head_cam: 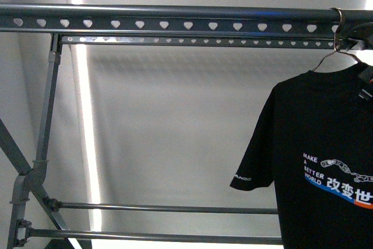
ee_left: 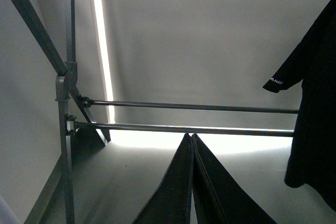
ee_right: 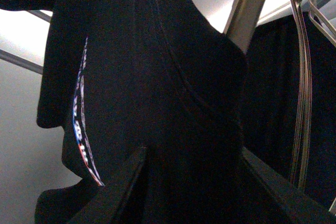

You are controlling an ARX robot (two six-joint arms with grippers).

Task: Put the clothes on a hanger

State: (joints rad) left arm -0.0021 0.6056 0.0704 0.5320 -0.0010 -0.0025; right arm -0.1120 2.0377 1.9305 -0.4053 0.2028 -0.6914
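The black T-shirt (head_cam: pixel 317 161) with white "MAKE" text and coloured characters hangs on a thin silver coat hanger (head_cam: pixel 338 53), hooked over the grey rail with heart-shaped holes (head_cam: pixel 175 23) at its right end. In the left wrist view my left gripper (ee_left: pixel 191 142) is shut and empty, its jaws pressed together, low and left of the shirt's sleeve (ee_left: pixel 286 74). In the right wrist view my right gripper (ee_right: pixel 191 166) is open, its jaws standing on either side of the shirt's dark cloth (ee_right: pixel 157 77) without pinching it. Only part of my right gripper shows in the front view, at the right edge.
A second pierced rail (head_cam: pixel 192 41) runs just behind the top one. Grey legs and braces (head_cam: pixel 44 144) stand at the left, with two low cross bars (head_cam: pixel 163 208). More silver hanger wire (ee_right: pixel 302 77) and dark cloth show beside the right gripper.
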